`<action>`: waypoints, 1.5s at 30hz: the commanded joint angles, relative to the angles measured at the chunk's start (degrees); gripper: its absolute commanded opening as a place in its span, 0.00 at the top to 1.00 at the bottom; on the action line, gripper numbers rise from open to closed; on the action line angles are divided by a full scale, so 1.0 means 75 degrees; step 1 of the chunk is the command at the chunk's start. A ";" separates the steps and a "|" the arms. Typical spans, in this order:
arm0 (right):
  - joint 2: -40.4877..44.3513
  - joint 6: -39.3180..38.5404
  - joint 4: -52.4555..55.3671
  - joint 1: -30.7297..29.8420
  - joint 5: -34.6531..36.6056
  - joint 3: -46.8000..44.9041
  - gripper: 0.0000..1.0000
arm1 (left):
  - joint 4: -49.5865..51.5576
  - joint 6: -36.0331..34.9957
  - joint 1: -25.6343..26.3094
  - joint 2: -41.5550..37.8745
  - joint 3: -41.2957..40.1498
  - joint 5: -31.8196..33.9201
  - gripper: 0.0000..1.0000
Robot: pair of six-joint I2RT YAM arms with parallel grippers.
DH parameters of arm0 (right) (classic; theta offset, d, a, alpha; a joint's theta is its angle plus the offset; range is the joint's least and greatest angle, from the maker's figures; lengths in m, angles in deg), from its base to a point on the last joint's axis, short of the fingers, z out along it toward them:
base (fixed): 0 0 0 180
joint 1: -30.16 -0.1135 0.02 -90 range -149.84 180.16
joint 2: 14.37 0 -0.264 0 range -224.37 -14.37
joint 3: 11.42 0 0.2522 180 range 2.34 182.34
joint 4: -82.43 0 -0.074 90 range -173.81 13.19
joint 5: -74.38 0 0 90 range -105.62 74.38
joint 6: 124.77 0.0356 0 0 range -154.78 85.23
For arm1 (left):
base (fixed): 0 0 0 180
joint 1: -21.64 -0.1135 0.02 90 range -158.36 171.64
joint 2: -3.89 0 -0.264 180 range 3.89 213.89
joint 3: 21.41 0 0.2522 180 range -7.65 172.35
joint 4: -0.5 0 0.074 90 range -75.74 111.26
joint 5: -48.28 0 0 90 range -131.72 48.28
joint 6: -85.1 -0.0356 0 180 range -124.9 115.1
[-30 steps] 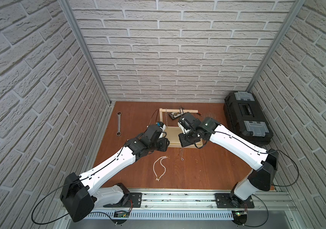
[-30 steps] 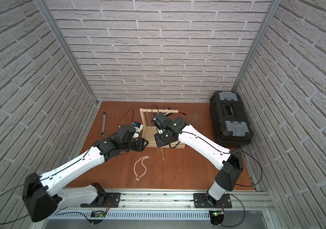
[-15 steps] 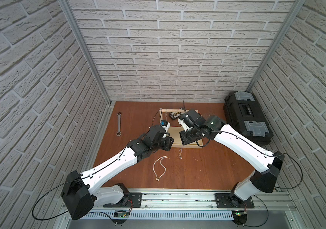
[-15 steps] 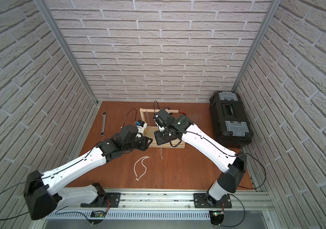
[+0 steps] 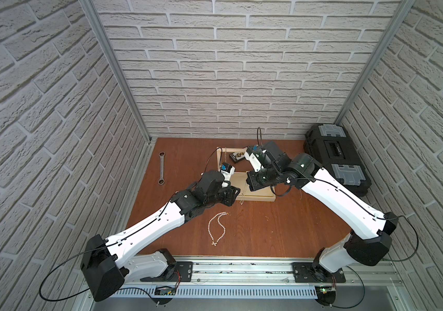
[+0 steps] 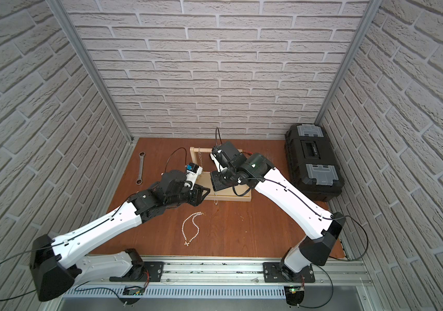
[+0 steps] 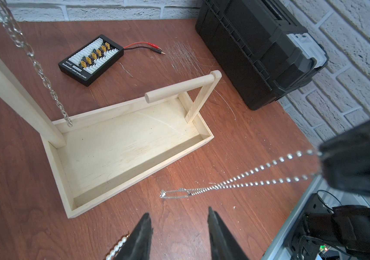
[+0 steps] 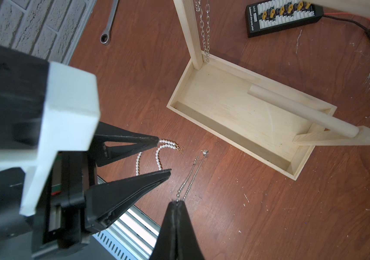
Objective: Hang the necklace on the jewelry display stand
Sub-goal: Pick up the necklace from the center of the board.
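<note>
Right gripper (image 8: 177,202) pressed together on silver bead necklace (image 8: 190,173), loop dangling at 7 o'clock of jewelry display stand (image 7: 123,146). Left gripper (image 7: 178,212) spread, empty, just beside it. Risk: thin doubled chain slips or swings, missing short dowel (image 7: 179,89); left fingers (image 7: 141,236) could snag it.

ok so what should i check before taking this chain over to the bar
1. Grip: right gripper shut on the silver chain: ok.
2. Loop wide enough to slip over the short bar: not ok, its two strands hang close together.
3. Helper: left gripper open and empty: ok.
4. Free end of the short bar bare: ok.
5. Chain's tip clear of the table: cannot tell.
6. The pearl necklace lies on the table, ungripped: ok.
</note>
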 commanded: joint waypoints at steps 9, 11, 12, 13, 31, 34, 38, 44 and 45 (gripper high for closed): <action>0.0231 -0.0053 -0.0088 0.0017 -0.0135 0.0292 0.94 | -0.0427 -0.0484 0.0052 0.0077 0.0612 -0.0192 0.56; 0.0254 -0.0056 -0.0100 0.0020 -0.0130 0.0311 0.94 | -0.0430 -0.0525 0.0052 0.0118 0.0658 -0.0216 0.56; 0.0255 -0.0057 -0.0089 0.0029 -0.0114 0.0330 0.94 | -0.0439 -0.0527 0.0053 0.0136 0.0684 -0.0260 0.56; 0.0261 -0.0058 -0.0088 0.0028 -0.0107 0.0346 0.94 | -0.0453 -0.0523 0.0052 0.0169 0.0708 -0.0309 0.56; 0.0289 -0.0033 -0.0381 0.0083 -0.0463 0.0506 0.94 | -0.0700 -0.0768 0.0088 0.0589 0.1065 -0.0364 0.56; 0.0352 -0.0035 -0.0392 0.0083 -0.0466 0.0520 0.94 | -0.0760 -0.0827 0.0088 0.0751 0.1150 -0.0364 0.56; 0.0424 -0.0022 -0.0413 0.0087 -0.0485 0.0497 0.94 | -0.0895 -0.0844 0.0088 0.0923 0.1209 -0.0358 0.56; 0.0579 0.0002 -0.0538 0.0128 -0.0476 0.0499 0.93 | -0.1098 -0.0739 0.0088 0.1133 0.1212 -0.0445 0.56; 0.0622 0.0006 -0.0556 0.0143 -0.0476 0.0491 0.93 | -0.1096 -0.0727 0.0088 0.1149 0.1212 -0.0440 0.57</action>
